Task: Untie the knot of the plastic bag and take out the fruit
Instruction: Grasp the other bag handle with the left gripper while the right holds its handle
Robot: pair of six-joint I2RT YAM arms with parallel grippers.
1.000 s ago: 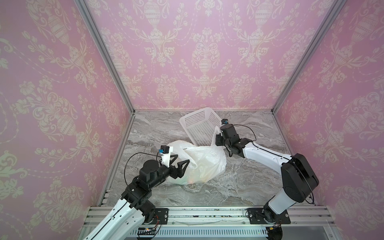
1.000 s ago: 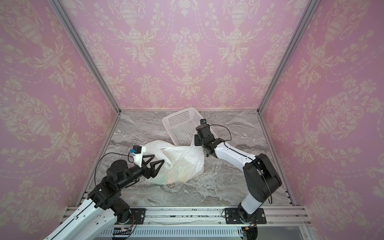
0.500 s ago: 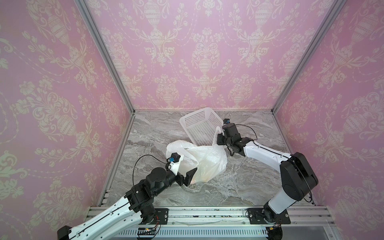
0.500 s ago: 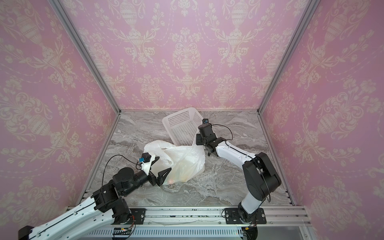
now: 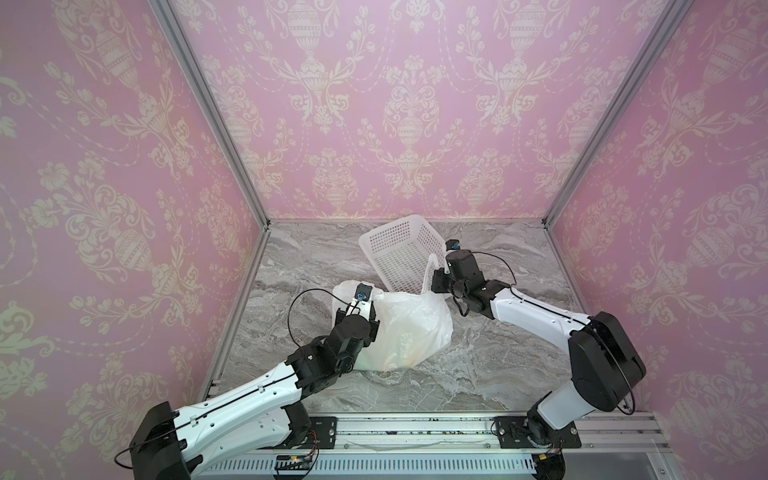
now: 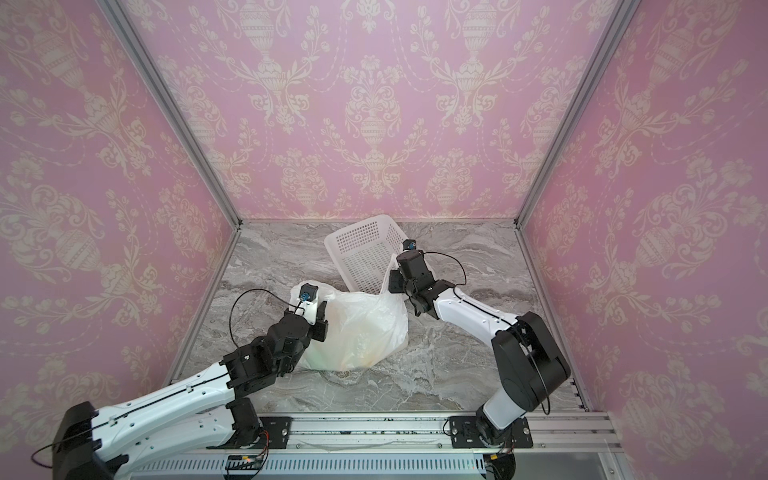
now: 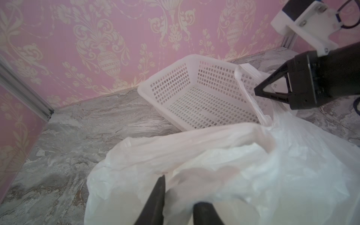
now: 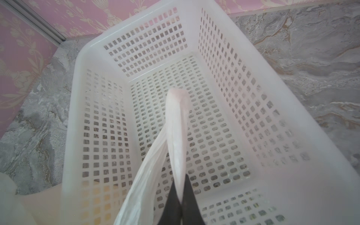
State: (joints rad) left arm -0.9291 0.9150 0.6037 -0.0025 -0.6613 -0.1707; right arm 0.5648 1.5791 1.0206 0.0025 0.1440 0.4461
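Left gripper (image 7: 181, 191) has swung in and nipped shut on the plastic bag (image 5: 411, 328) — right gripper (image 8: 180, 185) still pinches its handle (image 8: 176, 126).

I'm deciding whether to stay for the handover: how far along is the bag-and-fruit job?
Done, it seems: the handles look untied, since the right claw pinches one bag handle alone, stretched over the basket. In hand: the left claw appears to pinch the plastic bag at its other side. Still to do: the fruit shows only as colour through the film, and the basket holds none.
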